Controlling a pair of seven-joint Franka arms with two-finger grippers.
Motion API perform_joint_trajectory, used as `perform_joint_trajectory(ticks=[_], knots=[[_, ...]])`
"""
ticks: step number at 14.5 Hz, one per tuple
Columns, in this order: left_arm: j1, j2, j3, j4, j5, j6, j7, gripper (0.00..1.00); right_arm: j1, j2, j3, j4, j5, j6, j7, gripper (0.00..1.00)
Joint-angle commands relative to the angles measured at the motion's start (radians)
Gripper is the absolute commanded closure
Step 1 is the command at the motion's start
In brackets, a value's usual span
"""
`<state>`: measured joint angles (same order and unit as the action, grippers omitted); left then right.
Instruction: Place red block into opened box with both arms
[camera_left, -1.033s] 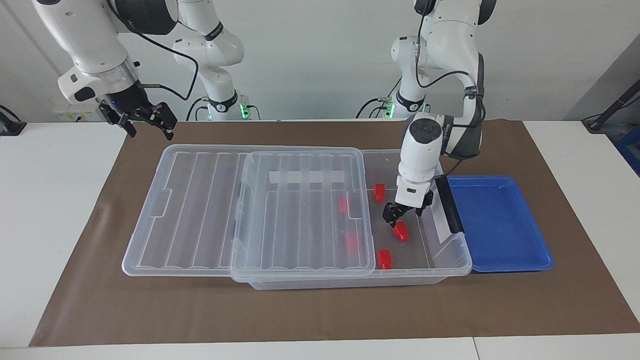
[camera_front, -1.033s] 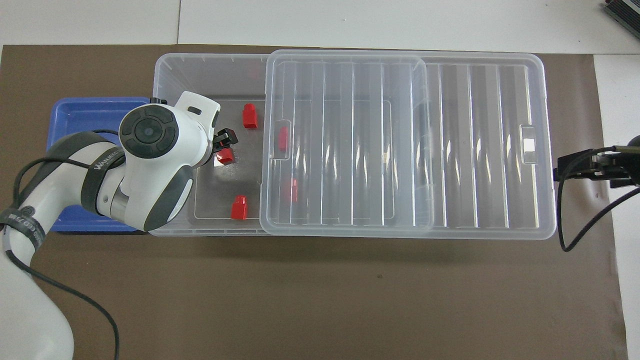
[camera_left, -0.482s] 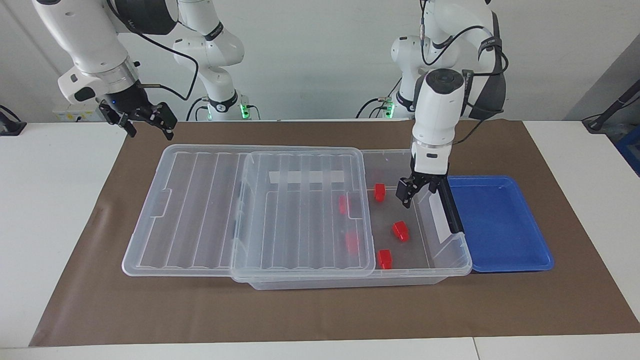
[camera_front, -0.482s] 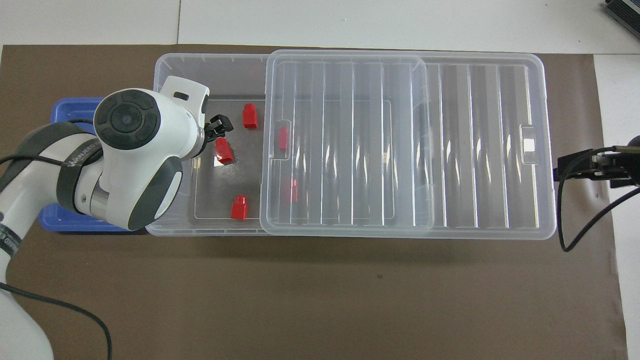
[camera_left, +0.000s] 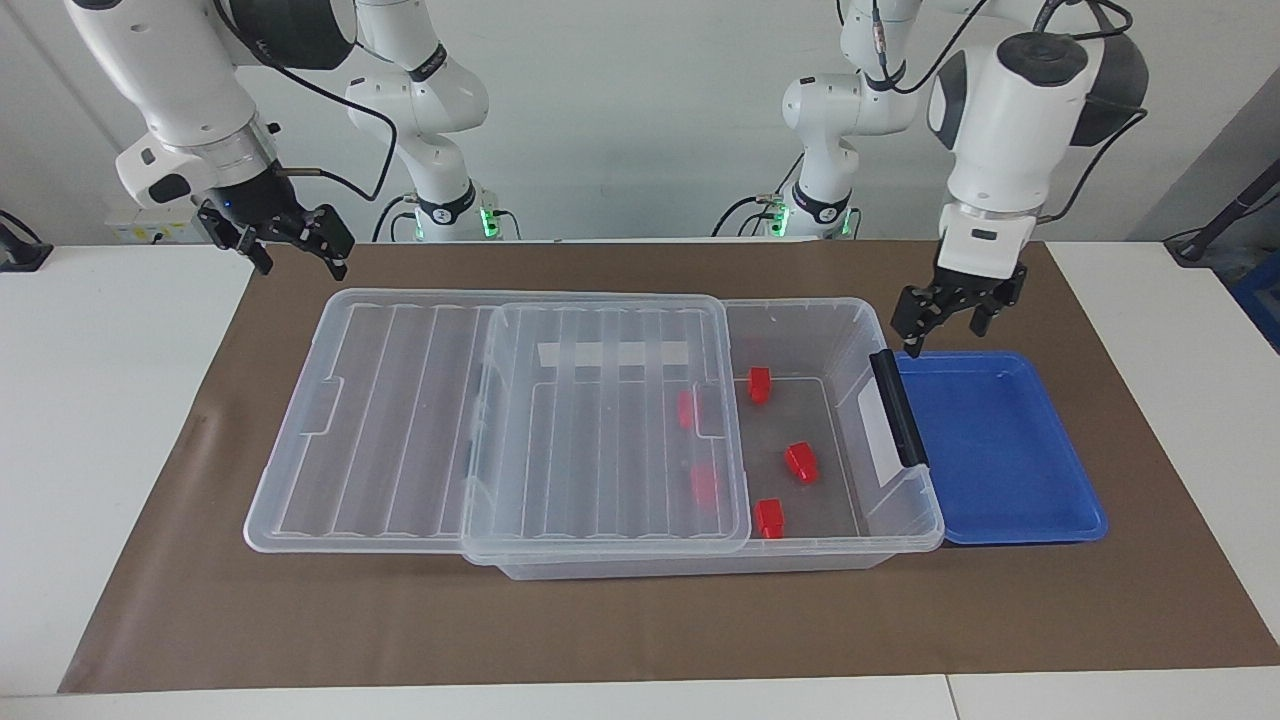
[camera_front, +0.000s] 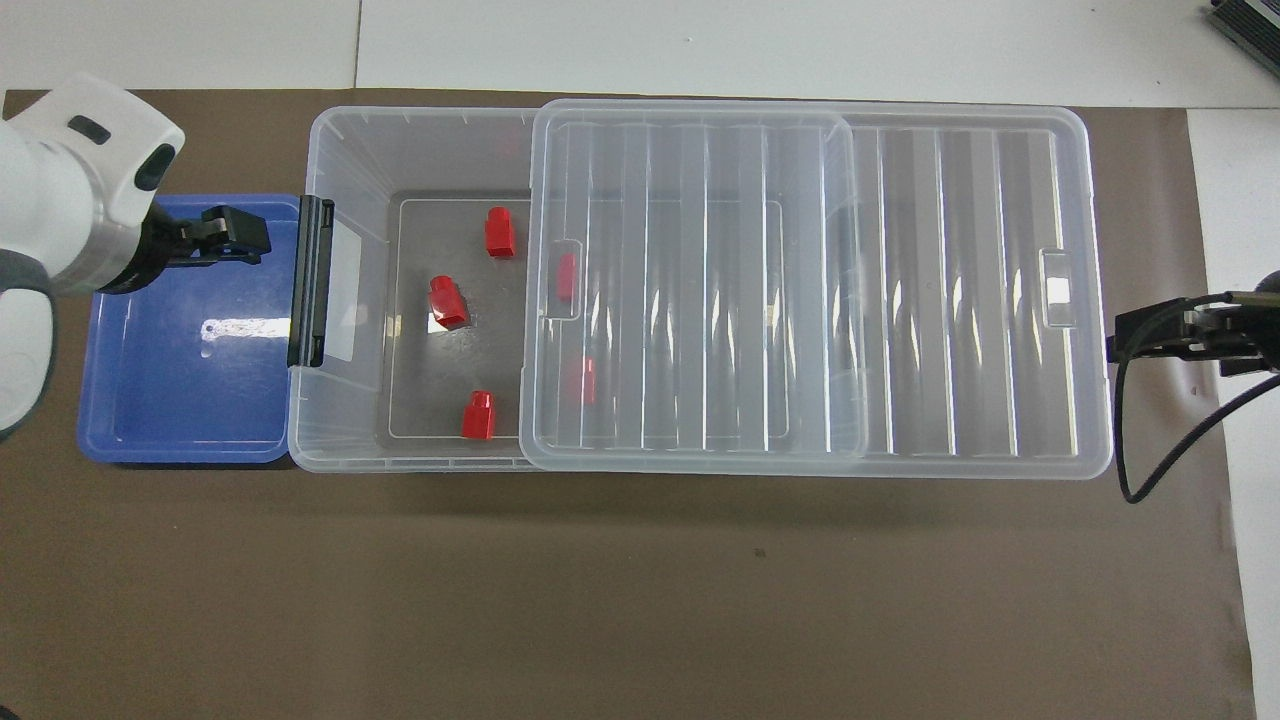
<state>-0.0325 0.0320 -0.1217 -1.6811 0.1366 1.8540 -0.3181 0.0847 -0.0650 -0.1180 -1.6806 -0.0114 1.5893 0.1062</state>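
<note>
The clear box (camera_left: 800, 302) (camera_front: 350, 140) lies along the mat. Its ribbed lid (camera_left: 600, 420) (camera_front: 800, 280) is slid toward the right arm's end, which leaves the black-handle end (camera_left: 897, 408) uncovered. Three red blocks (camera_left: 801, 462) (camera_front: 448, 302) rest on the uncovered floor, and two more show through the lid. My left gripper (camera_left: 948, 332) (camera_front: 255, 238) hangs open and empty over the blue tray's edge beside the handle. Over the mat past the lid's end, my right gripper (camera_left: 300, 262) (camera_front: 1120, 338) waits open and empty.
A flat blue tray (camera_left: 1000, 450) (camera_front: 190, 370) touches the box's handle end, toward the left arm's end of the table, with nothing in it. A brown mat (camera_left: 640, 620) covers the table. The bases of my two white arms stand at the robots' edge.
My left gripper has risen out of the box and swung over to the blue tray, leaving the middle red block on the box floor. The right arm has not moved.
</note>
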Motion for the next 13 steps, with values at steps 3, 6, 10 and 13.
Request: perform_joint_trajectory(ticks=[3,6,10,13], knots=[[0.083,-0.032,-0.007,-0.009,-0.032,-0.039,0.168,0.0,-0.003,-0.007,-0.005,-0.002,0.019,-0.005,-0.017,0.0],[0.083,-0.034,-0.007,-0.015,-0.032,-0.041,0.178,0.0,-0.003,-0.007,-0.005,-0.002,0.019,-0.005,-0.017,0.0],[0.082,-0.035,-0.009,-0.015,-0.064,-0.042,0.235,0.0,-0.003,-0.007,-0.005,-0.002,0.019,-0.005,-0.017,0.0],[0.083,-0.034,-0.009,-0.006,-0.066,-0.047,0.232,0.0,-0.003,-0.007,-0.005,-0.001,0.019,-0.005,-0.017,0.0]])
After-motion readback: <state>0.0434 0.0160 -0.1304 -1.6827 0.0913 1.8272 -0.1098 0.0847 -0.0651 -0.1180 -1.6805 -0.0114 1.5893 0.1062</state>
